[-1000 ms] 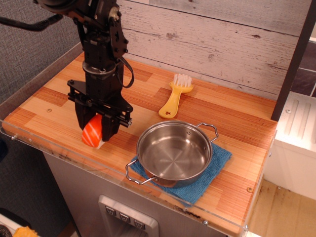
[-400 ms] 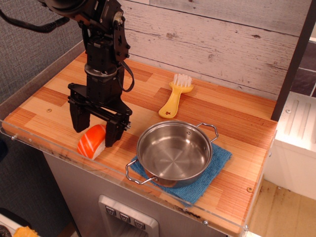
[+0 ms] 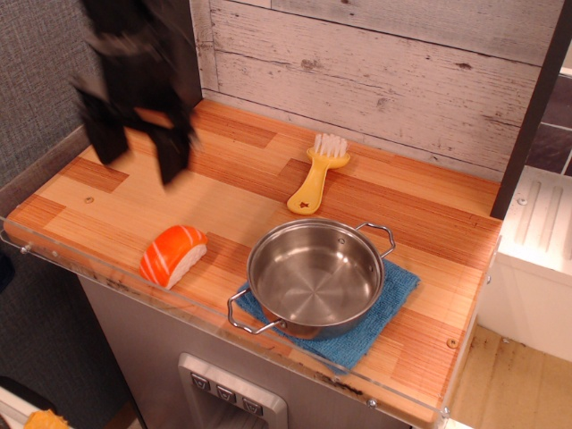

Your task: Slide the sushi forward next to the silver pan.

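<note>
- In the single overhead view, our black gripper (image 3: 138,152) has lifted away from the bench (image 3: 429,223) and hangs blurred above its back left; the jaws are spread and hold nothing.
- A second ago they clasped the small orange-and-white toy salmon sushi (image 3: 172,255). It now lies released near the front edge, just left of the round shiny steel pan (image 3: 315,277) on the blue cloth (image 3: 393,295).
- We judge the slide done.

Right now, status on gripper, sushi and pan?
Gripper open, empty, raised clear of the counter, motion-blurred. Sushi on its side near front edge, left of silver pan, small gap between. Nothing in the way.
</note>
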Robot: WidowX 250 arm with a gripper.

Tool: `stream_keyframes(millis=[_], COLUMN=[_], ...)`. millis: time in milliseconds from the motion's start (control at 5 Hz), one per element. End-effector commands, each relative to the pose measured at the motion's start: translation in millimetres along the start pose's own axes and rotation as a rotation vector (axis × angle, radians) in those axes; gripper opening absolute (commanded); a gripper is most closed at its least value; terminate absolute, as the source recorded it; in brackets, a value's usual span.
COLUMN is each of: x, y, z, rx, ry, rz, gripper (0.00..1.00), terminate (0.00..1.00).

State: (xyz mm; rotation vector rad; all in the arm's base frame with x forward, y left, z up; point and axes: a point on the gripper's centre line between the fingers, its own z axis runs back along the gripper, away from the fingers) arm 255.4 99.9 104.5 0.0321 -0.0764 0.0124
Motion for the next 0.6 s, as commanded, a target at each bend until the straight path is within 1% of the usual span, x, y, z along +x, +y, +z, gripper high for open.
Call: stream_keyframes(millis=[0,200,400], x=[10.1,10.1,10.1], y=[38.0,38.0,38.0], z=[50.2,50.2,50.2], rx=[-0.07,-0.07,-0.07], ry=[-0.041,-0.041,-0.041], rz=[0.001,0.001,0.001], gripper=[1.0,1.0,1.0], terminate=[0.0,0.0,1.0])
